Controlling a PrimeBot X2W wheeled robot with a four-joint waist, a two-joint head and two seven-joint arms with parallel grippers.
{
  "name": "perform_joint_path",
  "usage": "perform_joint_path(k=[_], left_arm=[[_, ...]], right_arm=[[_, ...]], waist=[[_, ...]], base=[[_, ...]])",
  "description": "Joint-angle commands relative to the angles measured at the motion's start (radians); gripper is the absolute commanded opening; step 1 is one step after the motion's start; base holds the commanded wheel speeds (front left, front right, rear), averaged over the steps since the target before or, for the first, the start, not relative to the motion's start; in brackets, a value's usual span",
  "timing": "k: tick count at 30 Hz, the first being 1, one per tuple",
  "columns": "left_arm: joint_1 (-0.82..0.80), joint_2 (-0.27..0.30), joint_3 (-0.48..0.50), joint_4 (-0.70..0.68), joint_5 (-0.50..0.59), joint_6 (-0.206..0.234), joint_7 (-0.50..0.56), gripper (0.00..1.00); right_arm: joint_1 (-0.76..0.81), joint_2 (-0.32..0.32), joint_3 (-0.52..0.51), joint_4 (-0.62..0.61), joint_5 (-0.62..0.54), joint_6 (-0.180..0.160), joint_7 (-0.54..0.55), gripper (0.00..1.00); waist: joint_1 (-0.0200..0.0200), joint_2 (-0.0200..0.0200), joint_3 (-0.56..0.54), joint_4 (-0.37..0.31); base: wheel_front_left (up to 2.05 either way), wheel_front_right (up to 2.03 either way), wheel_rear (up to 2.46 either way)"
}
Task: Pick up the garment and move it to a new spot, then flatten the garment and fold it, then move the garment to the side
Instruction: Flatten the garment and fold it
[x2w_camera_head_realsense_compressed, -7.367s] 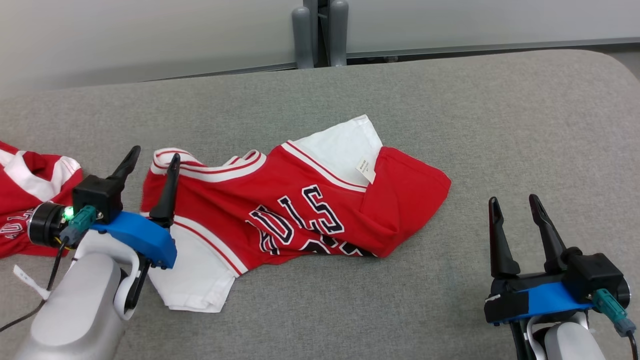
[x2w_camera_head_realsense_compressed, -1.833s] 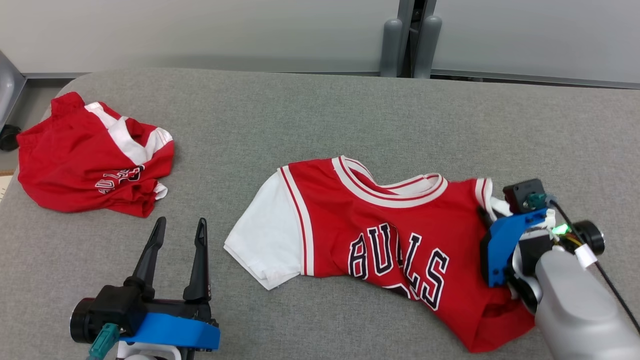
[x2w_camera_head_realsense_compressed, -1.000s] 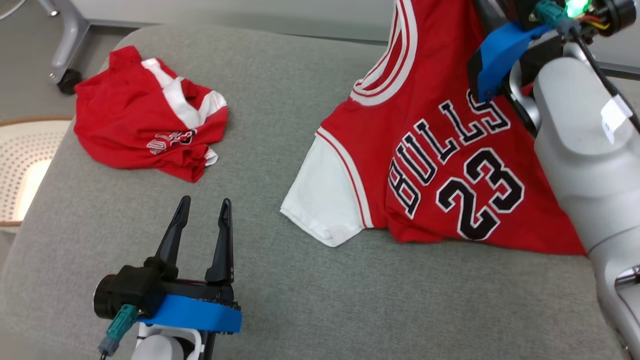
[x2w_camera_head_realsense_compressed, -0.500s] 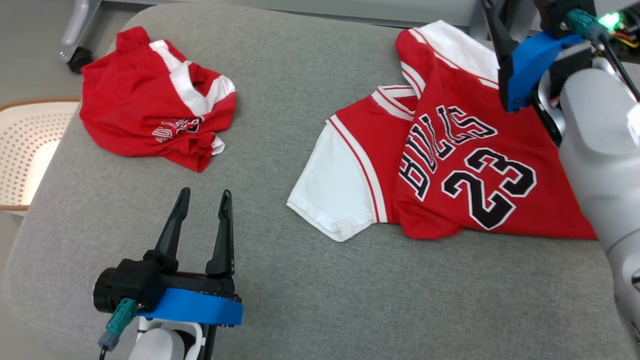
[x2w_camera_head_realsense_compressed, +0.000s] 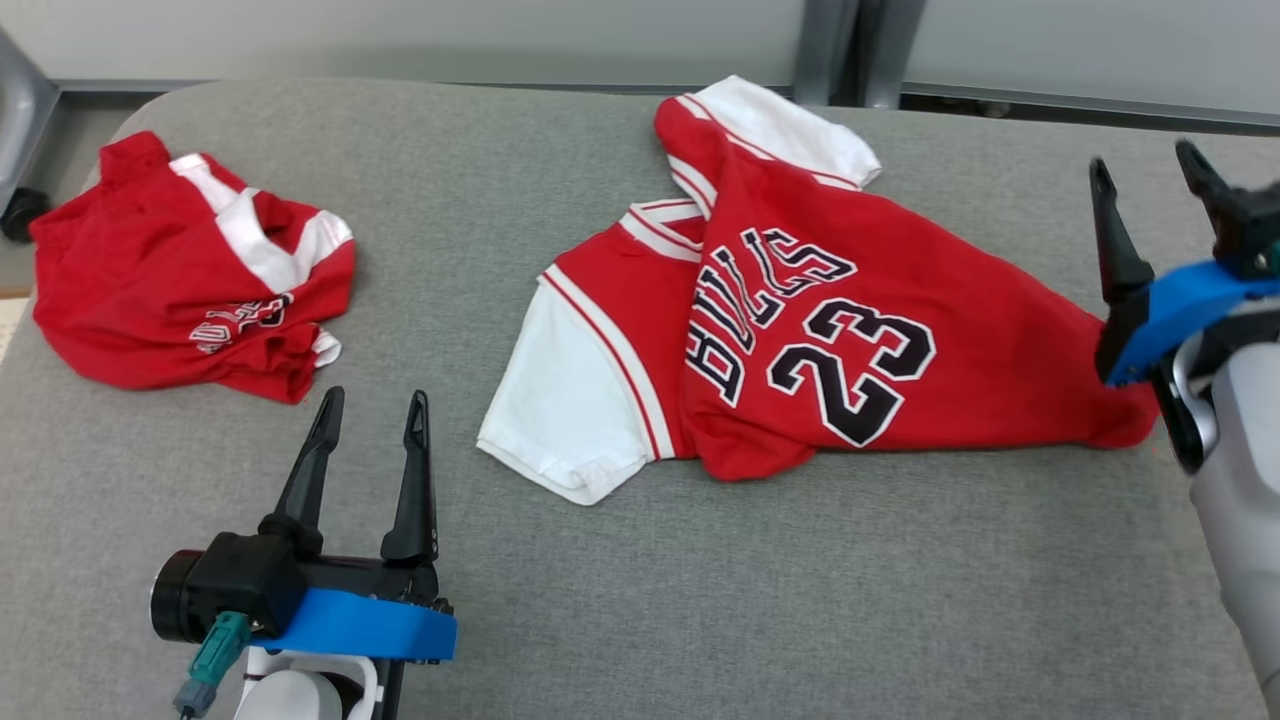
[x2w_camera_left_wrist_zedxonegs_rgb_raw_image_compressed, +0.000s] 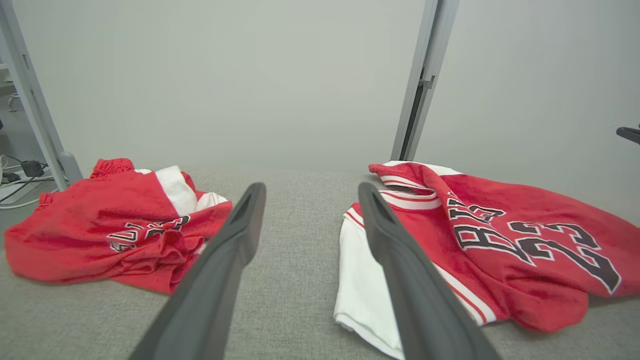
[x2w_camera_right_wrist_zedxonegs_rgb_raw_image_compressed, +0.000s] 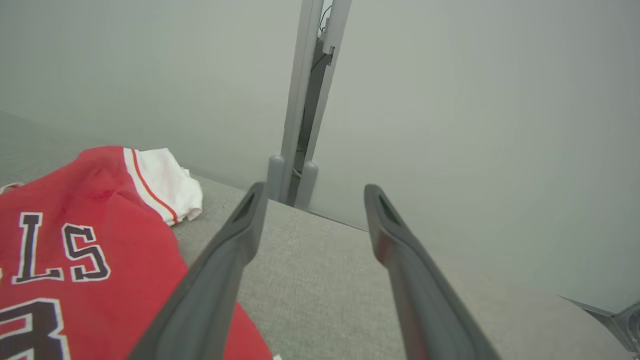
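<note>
Garment (x2w_camera_head_realsense_compressed: 830, 330), red no. 23 jersey, lies rumpled on grey table (x2w_camera_head_realsense_compressed: 640, 600), centre to right. Red cloth heap (x2w_camera_head_realsense_compressed: 180, 290) at table's far-left corner. R gripper (x2w_camera_head_realsense_compressed: 1142, 160) over table's right edge, fingers spread, empty. L gripper (x2w_camera_head_realsense_compressed: 375, 397) over table's near-left, spread, empty.

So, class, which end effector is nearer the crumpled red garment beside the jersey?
Left. The left end effector is just in front of the crumpled red garment; the right end effector is to the right of the jersey, by its hem.
</note>
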Motion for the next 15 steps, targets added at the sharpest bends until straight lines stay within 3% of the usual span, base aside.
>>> perform_joint_path(k=[1,15], left_arm=[[0.007,0.003,0.005,-0.002,0.006,-0.004,-0.003,1.0],[-0.007,0.003,0.006,-0.008,0.006,-0.012,-0.003,1.0]], right_arm=[[0.043,-0.002,-0.024,-0.003,-0.007,0.0,0.0,1.0],[0.154,0.015,-0.127,0.19,-0.006,0.0,0.071,1.0]], waist=[[-0.0001,0.0,-0.009,-0.02],[-0.0001,0.0,0.006,-0.02]], base=[[0.0,0.0,0.0],[0.0,0.0,0.0]])
